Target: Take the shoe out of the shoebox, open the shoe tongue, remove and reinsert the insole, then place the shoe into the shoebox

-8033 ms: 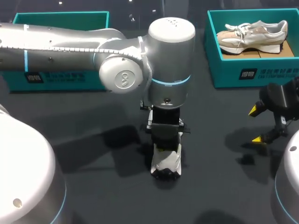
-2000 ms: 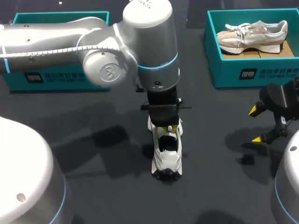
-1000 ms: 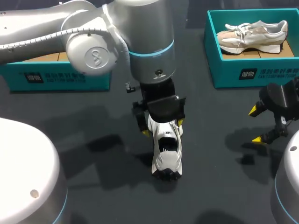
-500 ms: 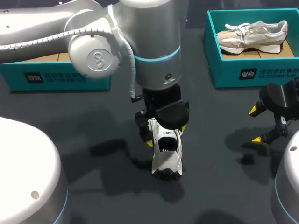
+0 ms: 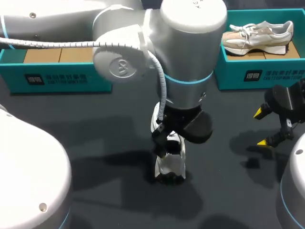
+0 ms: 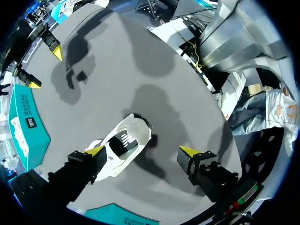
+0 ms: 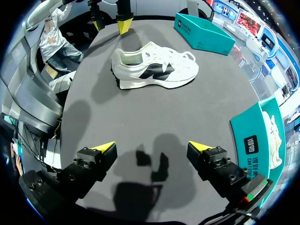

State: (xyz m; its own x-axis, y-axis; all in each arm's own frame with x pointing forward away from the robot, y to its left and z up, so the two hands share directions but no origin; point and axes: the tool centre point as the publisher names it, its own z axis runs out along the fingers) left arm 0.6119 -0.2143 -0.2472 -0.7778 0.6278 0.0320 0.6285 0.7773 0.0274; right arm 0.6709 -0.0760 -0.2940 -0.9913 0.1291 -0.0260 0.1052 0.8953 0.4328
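Note:
A white shoe (image 5: 170, 162) with black side marks stands upright mid-table, mostly covered by my left arm (image 5: 186, 90) in the head view. In the left wrist view my left gripper (image 6: 141, 151) is open above the shoe (image 6: 123, 146). The shoe sits well below both fingertips, with its dark inside showing. My right gripper (image 7: 152, 147) is open and empty near the table's right edge (image 5: 263, 128), with the shoe (image 7: 154, 65) well ahead of it. A teal shoebox (image 5: 57, 76) stands at the back left.
A second teal shoebox (image 5: 248, 71) at the back right holds a beige shoe (image 5: 257, 36). In the right wrist view that box (image 7: 255, 140) is close beside my right gripper. Bare dark tabletop lies between the white shoe and my right gripper.
My left arm rose and opened its gripper over the shoe, turning its wrist and hiding more of it. The shoe stays in place. My right arm has not moved.

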